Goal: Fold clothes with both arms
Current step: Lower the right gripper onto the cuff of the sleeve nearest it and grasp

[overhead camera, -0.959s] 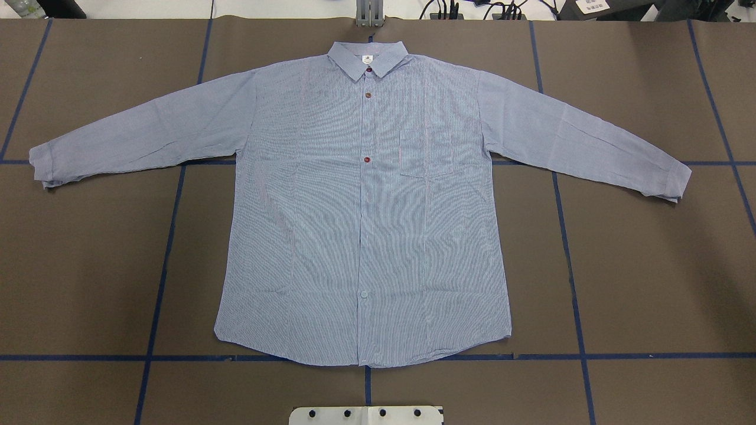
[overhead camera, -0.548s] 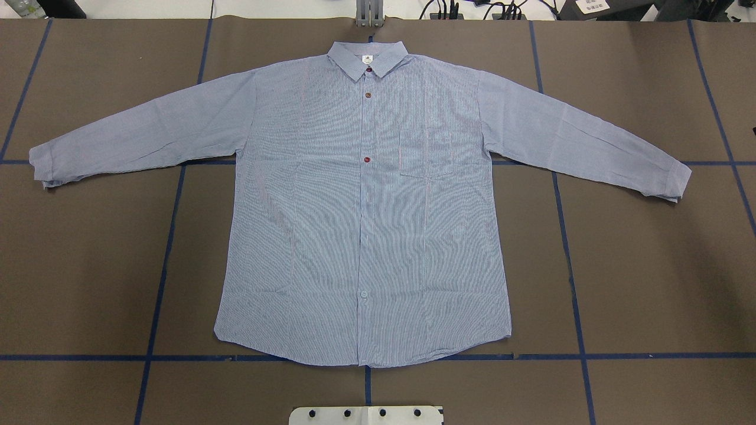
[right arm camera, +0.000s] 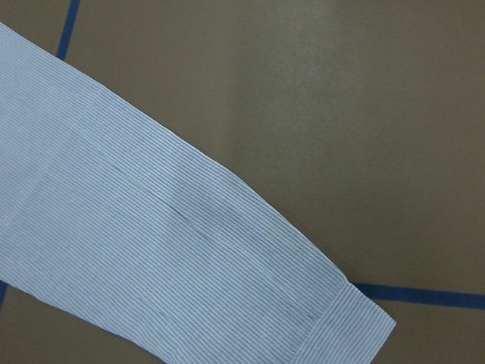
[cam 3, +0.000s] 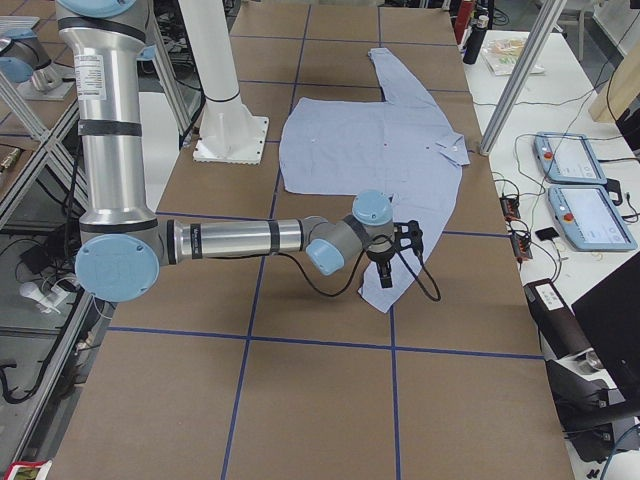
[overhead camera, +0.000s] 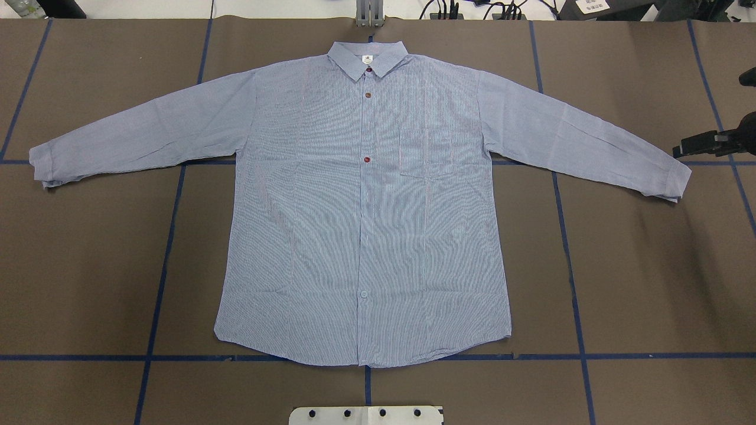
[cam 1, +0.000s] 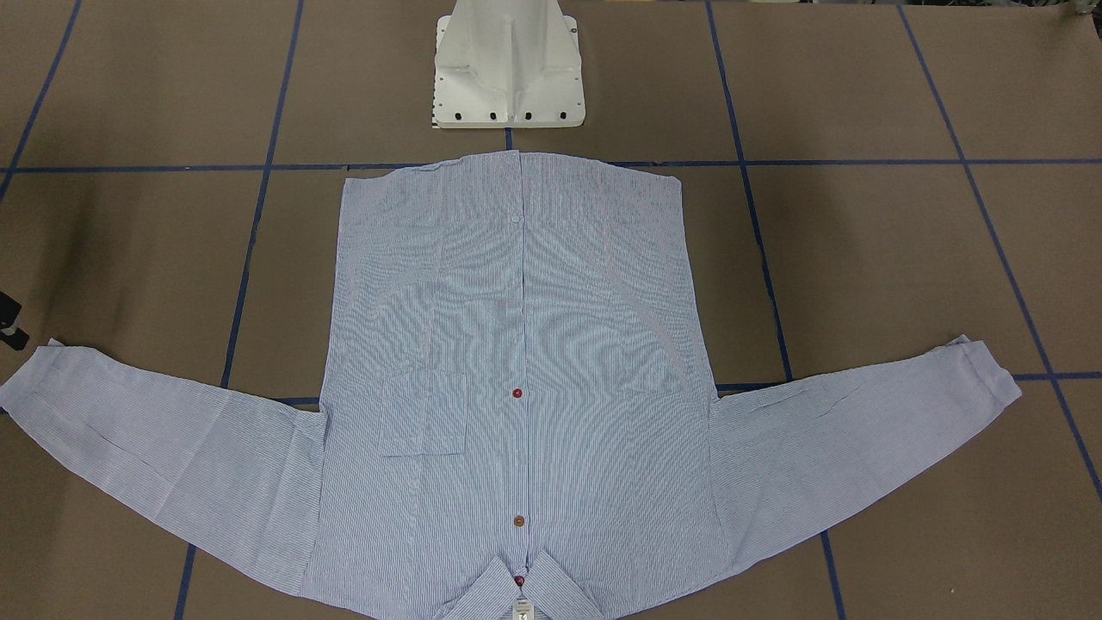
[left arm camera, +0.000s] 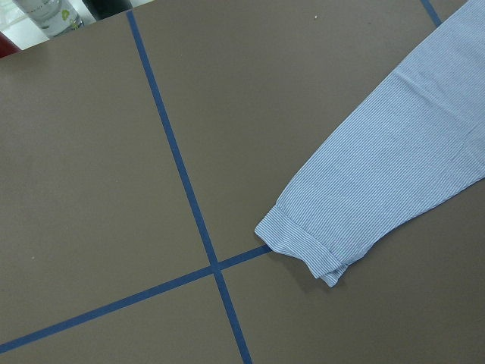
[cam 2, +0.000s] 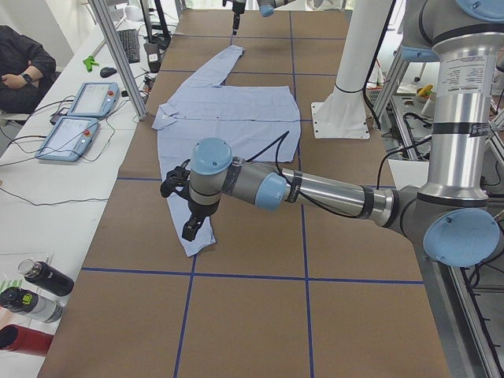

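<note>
Brown table [overhead camera: 649,265] bore the shirt [overhead camera: 366,206]; left gripper [cam 2: 189,224], right gripper [overhead camera: 685,149] hung beside it — whether open, untellable; a shallow pinch might drop a cuff [right arm camera: 356,318].

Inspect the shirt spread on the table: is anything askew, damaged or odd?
Nothing serious. The shirt lies flat, front up, both sleeves spread. Only oddities: its buttons differ in colour, and the cuff in the left wrist view is slightly turned up at one corner.
</note>
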Controlling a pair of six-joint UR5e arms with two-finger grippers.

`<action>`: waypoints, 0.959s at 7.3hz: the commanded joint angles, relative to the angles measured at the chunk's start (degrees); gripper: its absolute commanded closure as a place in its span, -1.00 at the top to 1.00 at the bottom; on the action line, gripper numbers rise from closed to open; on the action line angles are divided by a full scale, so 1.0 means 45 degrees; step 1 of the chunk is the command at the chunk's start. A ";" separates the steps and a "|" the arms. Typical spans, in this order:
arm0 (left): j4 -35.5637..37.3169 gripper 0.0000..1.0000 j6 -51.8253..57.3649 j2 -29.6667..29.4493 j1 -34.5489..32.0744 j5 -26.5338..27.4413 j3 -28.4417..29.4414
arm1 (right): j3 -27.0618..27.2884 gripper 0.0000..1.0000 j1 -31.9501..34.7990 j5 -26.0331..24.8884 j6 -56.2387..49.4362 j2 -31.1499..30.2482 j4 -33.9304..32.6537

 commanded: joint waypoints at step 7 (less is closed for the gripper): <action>-0.0020 1.00 0.0049 0.0078 0.0000 -0.0021 0.0022 | -0.1769 0.51 -0.1425 -0.1210 0.1419 -0.0651 0.3260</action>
